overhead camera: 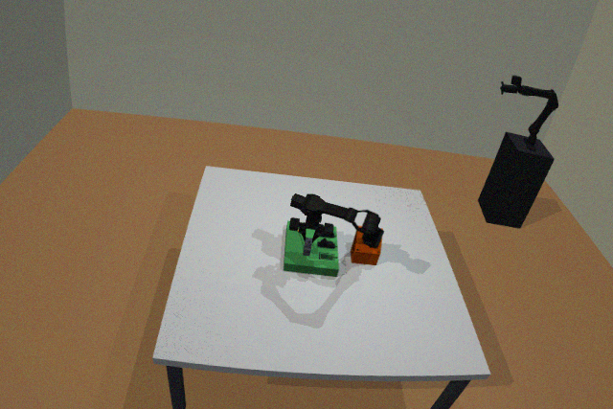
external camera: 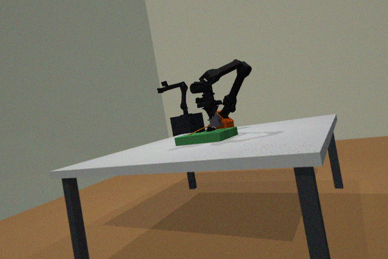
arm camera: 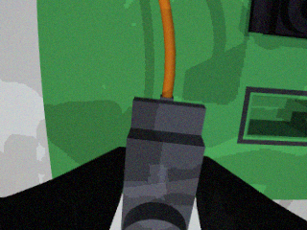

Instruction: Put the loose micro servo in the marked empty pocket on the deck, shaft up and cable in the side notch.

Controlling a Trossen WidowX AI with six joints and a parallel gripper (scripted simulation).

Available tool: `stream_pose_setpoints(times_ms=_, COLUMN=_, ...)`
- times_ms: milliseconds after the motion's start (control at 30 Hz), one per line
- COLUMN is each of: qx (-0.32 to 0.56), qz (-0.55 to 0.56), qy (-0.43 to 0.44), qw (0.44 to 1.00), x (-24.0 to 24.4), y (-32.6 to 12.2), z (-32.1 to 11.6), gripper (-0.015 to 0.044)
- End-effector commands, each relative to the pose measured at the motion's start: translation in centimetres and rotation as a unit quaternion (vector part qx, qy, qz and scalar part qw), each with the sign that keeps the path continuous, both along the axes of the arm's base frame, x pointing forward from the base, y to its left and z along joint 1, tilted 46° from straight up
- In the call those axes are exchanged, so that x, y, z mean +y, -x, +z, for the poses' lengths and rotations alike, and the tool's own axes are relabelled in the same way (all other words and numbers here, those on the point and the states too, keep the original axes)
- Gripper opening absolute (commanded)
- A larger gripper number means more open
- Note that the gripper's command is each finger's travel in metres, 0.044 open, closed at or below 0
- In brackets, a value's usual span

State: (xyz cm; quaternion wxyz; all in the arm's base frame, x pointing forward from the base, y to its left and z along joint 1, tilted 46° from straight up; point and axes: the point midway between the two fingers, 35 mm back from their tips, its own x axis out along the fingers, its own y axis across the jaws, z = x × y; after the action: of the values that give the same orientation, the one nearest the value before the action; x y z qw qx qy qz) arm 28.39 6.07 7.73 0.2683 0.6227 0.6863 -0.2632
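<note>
Near the middle of the white table [overhead camera: 222, 306], slightly toward its far edge, the gripper [arm camera: 163, 218] is clamped on the grey micro servo [arm camera: 164, 172], holding it above the green deck [arm camera: 96, 57]. The servo's orange cable [arm camera: 165, 33] trails away over the deck. The marked empty pocket [arm camera: 276, 117] lies off to one side of the servo, just beside a seated dark servo [arm camera: 282, 10]. The arm's orange base [overhead camera: 366, 251] stands on the side of the deck facing the table's right edge.

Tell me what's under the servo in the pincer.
Under the servo lies the green deck, with its orange cable trailing across it. The marked pocket sits off to one side. The servo and pincer cover whatever is straight below.
</note>
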Motion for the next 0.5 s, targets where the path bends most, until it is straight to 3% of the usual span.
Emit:
stream_pose_setpoints(times_ms=0, qx=0.046, qz=-0.046, qy=0.003, qw=0.998, x=-0.03, y=-0.01, z=0.08, gripper=0.0000)
stream_pose_setpoints(times_ms=467, qx=0.214, qz=-0.209, qy=0.022, qw=0.954, x=-0.03, y=-0.01, z=0.08, gripper=0.0000)
